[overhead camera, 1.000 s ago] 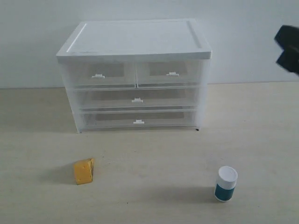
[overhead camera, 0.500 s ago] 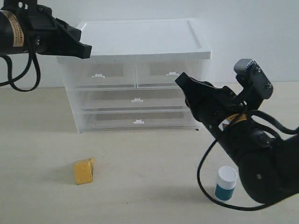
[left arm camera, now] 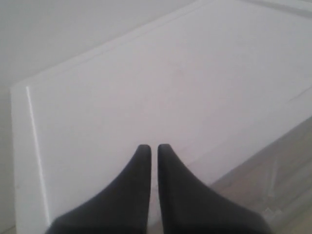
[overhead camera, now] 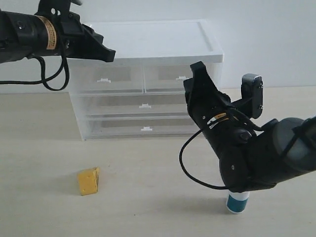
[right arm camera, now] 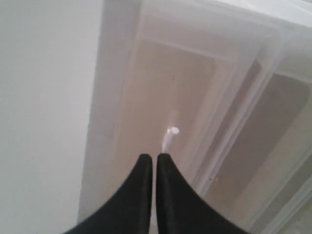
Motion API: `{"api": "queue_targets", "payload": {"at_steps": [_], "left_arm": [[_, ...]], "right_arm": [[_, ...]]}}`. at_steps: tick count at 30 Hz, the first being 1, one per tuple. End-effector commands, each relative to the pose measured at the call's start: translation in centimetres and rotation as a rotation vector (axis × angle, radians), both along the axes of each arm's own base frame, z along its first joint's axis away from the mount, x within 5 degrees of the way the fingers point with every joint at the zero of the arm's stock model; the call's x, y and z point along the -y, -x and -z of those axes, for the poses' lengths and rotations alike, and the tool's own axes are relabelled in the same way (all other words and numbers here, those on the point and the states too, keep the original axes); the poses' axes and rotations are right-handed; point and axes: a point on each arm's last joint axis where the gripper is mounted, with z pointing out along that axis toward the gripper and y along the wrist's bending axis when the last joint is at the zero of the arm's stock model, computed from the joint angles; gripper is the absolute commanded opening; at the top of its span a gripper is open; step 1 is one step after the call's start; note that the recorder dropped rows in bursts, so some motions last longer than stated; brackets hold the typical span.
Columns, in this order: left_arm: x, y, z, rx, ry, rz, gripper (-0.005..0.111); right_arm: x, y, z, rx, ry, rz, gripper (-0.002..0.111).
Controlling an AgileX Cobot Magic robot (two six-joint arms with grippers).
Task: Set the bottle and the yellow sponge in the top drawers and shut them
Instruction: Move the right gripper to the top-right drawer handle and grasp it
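**A:** Where were the two things lying?

**B:** The yellow sponge (overhead camera: pixel 89 181) sat on the bench (overhead camera: pixel 148 207), out in front of the left side of the cabinet (overhead camera: pixel 148 42) and well apart from it. The bottle (overhead camera: pixel 236 203) stood upright on the bench to the right. The right arm (overhead camera: pixel 256 153) hid most of it, so only its teal lower body showed. Nothing touched either one.

**A:** And the top drawers (overhead camera: pixel 106 79)?

**B:** Both were shut flush in the cabinet front, so nothing could go in. I'd judge that opening them was the step in hand, which would explain why both arms were at the cabinet and not at the things.

**A:** What about the grippers?

**B:** The left gripper (overhead camera: pixel 109 54) hung over the cabinet's white top near its front left corner, with its fingers pressed together and nothing between them. The right gripper (overhead camera: pixel 198 67) was just as tightly closed and just as empty. It pointed at the front of the right-hand top drawer. Its wrist view showed the tips just short of the little white clip handle (right arm camera: pixel 171 131). I couldn't tell whether they touched it.

**A:** Why would they be closed, with nothing held?

**B:** My guess is that a narrow closed tip suits so small a clip better than spread fingers would. It could hook or nudge the clip. The risk I'd name is the tip slipping off the clip.
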Motion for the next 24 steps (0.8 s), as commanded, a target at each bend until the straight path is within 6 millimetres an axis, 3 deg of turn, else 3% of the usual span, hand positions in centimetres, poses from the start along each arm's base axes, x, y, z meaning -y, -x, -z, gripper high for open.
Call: {"api": "queue_targets", "payload": {"at_steps": [1,7,9,16,24], "left_arm": [[0.8,-0.5,0.6,-0.007,0.045,0.033,0.004],[0.8,-0.6,0.8,-0.016,0.038,0.024,0.004],[0.8,-0.6,0.8,-0.017,0.042,0.023,0.004],[0.7,-0.6,0.9,-0.03,0.058,0.013,0.004],[0.7,-0.6,1.0,-0.032,0.056,0.009,0.004]], "right_arm": [[-0.1,-0.4,0.5,-0.047,-0.088,0.027,0.002],[-0.9,-1.4,0.8,-0.095,-0.122,0.029,0.034],[-1.1,-1.9,0.7,-0.101,-0.139,0.045,0.04],[-1.7,-3.2,1.0,-0.103,-0.168,0.075,0.041],[-2.4,-4.2,-0.3,-0.062,-0.117,0.084,0.041]]}}
